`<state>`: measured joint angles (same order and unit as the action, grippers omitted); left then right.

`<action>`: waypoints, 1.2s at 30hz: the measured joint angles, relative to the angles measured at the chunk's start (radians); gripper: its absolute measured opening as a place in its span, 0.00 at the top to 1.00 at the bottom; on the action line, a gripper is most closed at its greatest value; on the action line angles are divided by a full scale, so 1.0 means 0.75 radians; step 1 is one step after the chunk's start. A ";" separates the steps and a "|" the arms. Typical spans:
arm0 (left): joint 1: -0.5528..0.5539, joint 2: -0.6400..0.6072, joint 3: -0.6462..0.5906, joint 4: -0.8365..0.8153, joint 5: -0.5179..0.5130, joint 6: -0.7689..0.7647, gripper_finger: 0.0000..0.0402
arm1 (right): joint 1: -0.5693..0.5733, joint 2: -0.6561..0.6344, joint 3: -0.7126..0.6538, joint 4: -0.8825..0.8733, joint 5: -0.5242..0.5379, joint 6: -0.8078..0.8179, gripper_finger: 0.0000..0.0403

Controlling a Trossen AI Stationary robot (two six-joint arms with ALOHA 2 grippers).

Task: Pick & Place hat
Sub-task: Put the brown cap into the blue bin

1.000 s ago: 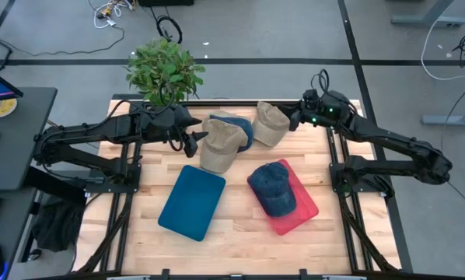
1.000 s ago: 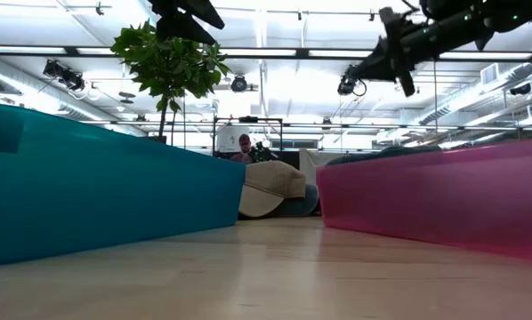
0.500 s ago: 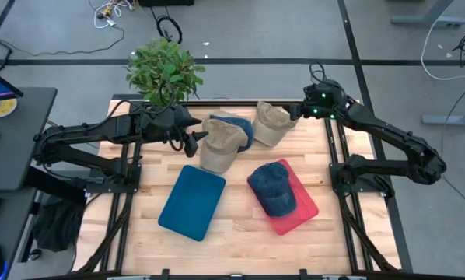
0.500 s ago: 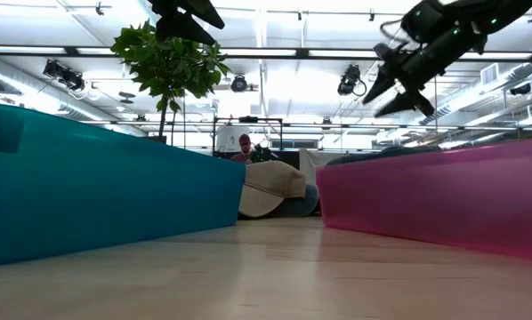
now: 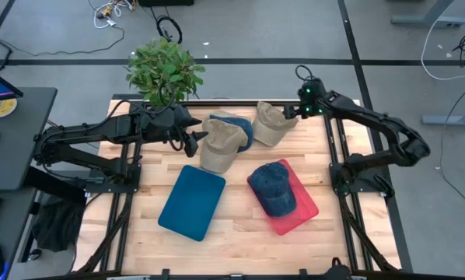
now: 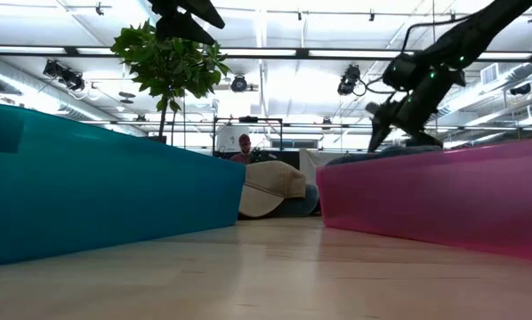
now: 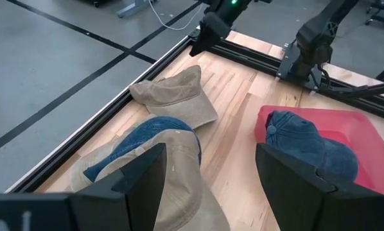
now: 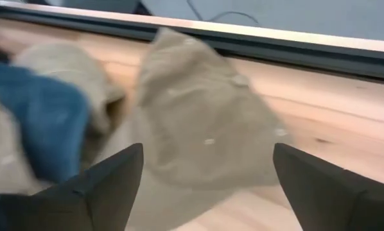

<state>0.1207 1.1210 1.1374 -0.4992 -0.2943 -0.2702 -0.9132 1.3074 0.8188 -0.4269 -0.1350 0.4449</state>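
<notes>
Hovering at the far right of the bench (image 5: 240,225), the right claw (image 5: 292,117) spreads its fingers wide just beside a tan hat (image 5: 269,124). That hat lies on bare wood next to three overlapping hats, two tan (image 5: 221,145) and one blue (image 5: 242,129). A denim hat (image 5: 274,189) sits on the pink tray (image 5: 305,208) (the teal tray (image 5: 192,202) holds nothing). The left claw (image 5: 194,140), only partly open, waits by the tan hat at the centre.

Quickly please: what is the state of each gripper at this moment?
Left gripper: open, holding nothing, above the tan cap.
Right gripper: open, holding nothing, near the khaki cap.
</notes>
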 joint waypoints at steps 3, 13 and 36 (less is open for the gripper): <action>0.000 0.000 0.000 0.000 0.000 -0.009 0.39 | -0.035 0.052 0.000 -0.001 0.006 0.001 0.15; 0.000 0.000 0.000 0.001 0.000 -0.010 0.39 | -0.059 0.219 0.000 -0.022 0.001 0.024 0.20; 0.000 0.000 0.000 0.014 0.000 -0.010 0.39 | -0.057 0.328 0.001 -0.036 -0.022 -0.018 0.93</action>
<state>0.1207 1.1210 1.1374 -0.4885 -0.2947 -0.2775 -0.9562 1.5532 0.8196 -0.4542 -0.1513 0.4315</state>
